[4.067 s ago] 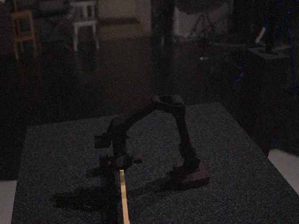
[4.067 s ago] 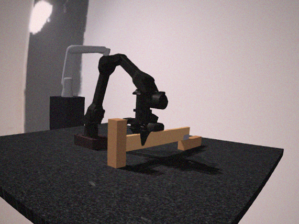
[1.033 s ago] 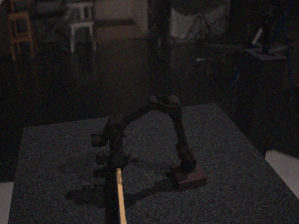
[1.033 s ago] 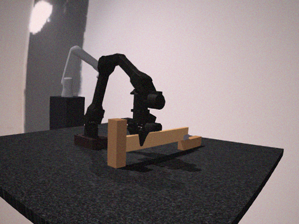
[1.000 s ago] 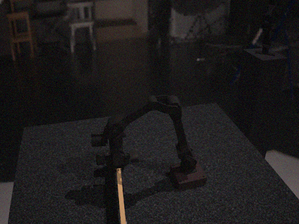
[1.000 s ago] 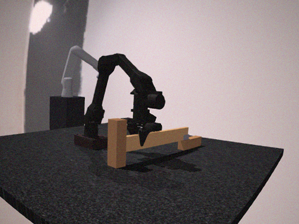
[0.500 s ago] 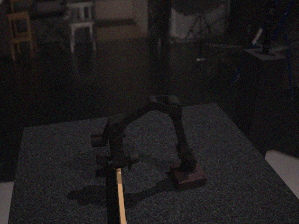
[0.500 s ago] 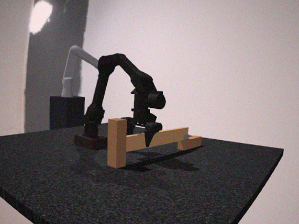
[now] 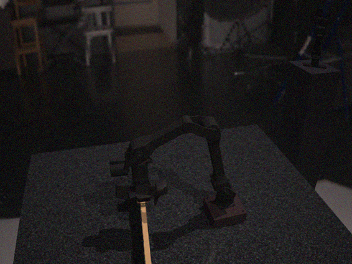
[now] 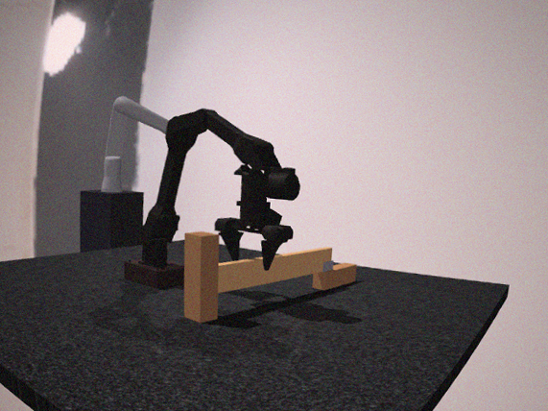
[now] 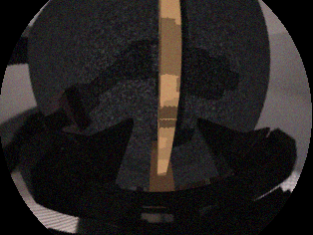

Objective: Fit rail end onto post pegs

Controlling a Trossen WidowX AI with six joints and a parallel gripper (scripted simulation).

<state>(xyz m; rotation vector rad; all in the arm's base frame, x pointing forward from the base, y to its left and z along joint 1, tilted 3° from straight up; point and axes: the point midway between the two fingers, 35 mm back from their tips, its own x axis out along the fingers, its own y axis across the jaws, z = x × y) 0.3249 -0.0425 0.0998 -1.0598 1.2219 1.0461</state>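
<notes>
The rail (image 10: 273, 270) spans off the counter (image 10: 301, 362), near end butted against the post (image 10: 201, 276) with pegs hidden, far end at the footboard block (image 10: 335, 276), and it looks about level. The gripper (image 10: 251, 256) hangs straddling the rail top with fingers spread wide and holding nothing. Fit and release look done; whether the pegs are fully seated cannot be seen, and only backing the arm away seems left.
</notes>
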